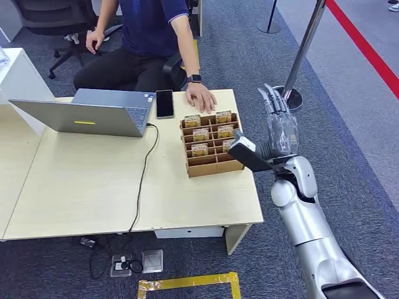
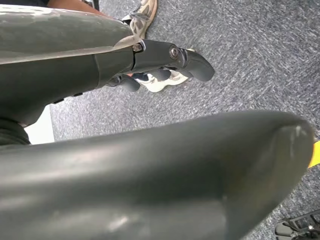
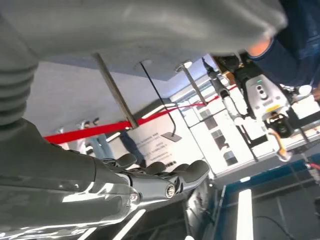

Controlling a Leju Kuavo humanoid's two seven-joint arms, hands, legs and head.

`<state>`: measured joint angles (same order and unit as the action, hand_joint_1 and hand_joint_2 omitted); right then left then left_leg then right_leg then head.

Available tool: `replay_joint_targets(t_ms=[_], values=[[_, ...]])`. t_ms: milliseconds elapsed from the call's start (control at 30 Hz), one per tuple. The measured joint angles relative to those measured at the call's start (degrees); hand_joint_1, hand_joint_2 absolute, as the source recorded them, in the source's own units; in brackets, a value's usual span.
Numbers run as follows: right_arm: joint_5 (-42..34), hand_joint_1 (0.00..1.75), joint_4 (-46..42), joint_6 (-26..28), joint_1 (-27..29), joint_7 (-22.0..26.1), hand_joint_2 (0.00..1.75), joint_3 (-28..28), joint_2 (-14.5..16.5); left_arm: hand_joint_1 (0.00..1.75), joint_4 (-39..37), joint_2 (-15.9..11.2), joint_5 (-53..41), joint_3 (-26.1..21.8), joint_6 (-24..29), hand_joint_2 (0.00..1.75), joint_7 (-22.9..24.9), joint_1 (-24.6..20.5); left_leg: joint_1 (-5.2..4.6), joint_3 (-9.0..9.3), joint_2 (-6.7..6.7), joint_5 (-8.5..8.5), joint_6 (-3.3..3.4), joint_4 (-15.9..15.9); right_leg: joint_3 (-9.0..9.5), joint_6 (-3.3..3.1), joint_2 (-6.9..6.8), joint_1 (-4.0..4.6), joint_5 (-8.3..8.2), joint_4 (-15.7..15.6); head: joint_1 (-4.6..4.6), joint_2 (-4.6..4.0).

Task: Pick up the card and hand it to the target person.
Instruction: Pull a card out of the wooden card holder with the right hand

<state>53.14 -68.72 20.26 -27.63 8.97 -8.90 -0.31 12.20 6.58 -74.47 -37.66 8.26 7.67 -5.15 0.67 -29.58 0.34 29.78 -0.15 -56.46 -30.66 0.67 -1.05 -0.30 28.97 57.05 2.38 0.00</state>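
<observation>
Desk point(image 1: 94, 187): pale wood, seen from above.

Laptop point(image 1: 89, 115): stood open toward the desk's far left, its cable running off the near edge.

Phone point(image 1: 164, 103): lay flat, dark, at the far edge just beside the laptop.

Person point(image 1: 150, 37): was seated behind the far edge, one hand point(image 1: 201, 96) resting on the desk top just behind the tray.

Tray point(image 1: 212, 163): brown cardboard, divided into rows, sat at the desk's right end close to the right edge. Cards point(image 1: 200, 134) stood upright in its slots, several rows filled, the near rows bare.

Right hand point(image 1: 278, 121): was raised off the desk's right edge, beside the tray, fingers point(image 1: 273, 99) straight and apart, holding nothing.

Left hand point(image 2: 166, 60): hung low over carpet; fingers somewhat curled, but whether they were clenched could not be told.

Handling, as judged: a card would likely be light, thin, fairly stiff and smooth, apt to slip. Its upper edge, standing proud of the slot, would be the place to pinch, lifting straight up.

Room: open floor lay right of the desk; the person's resting hand crowded the tray's far side.
</observation>
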Motion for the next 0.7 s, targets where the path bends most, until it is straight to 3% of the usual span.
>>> replay_joint_targets(t_ms=[100,300,467,700], values=[[3.09,0.0,0.01,1.09,-0.85,-2.16,1.75,-1.94,0.25,0.0,-0.08,0.05,-0.32,-0.18,-0.02,0.0,0.04,-0.13,0.0,-0.02,0.0,0.0,0.0,0.0,-0.02,0.0,0.01,0.0,0.0,0.01,0.04,0.0],[11.84,0.0,0.8,1.36,-3.9,-11.64,1.75,-7.27,0.61,0.0,-0.15,0.31,-1.57,-0.34,-0.26,0.0,0.55,-0.6,0.0,0.0,0.0,-0.01,0.0,-0.01,-0.04,-0.02,0.01,0.0,-0.01,0.01,-0.02,0.0],[12.6,0.0,2.96,-3.91,-5.89,-18.33,1.75,-8.35,0.84,0.0,-0.15,0.53,-2.11,-0.59,-0.48,0.0,0.8,-0.7,0.0,-0.01,0.01,-0.02,0.0,-0.01,-0.04,-0.02,0.02,0.0,-0.02,0.01,0.04,0.0],[10.13,0.0,7.12,-10.52,-8.0,-19.91,1.75,-8.66,1.0,0.0,-0.15,0.62,-2.55,-0.71,-1.06,0.0,1.17,-0.92,0.0,-0.02,0.0,-0.02,0.0,-0.02,-0.05,-0.03,0.01,0.0,-0.03,0.01,0.01,0.0]])
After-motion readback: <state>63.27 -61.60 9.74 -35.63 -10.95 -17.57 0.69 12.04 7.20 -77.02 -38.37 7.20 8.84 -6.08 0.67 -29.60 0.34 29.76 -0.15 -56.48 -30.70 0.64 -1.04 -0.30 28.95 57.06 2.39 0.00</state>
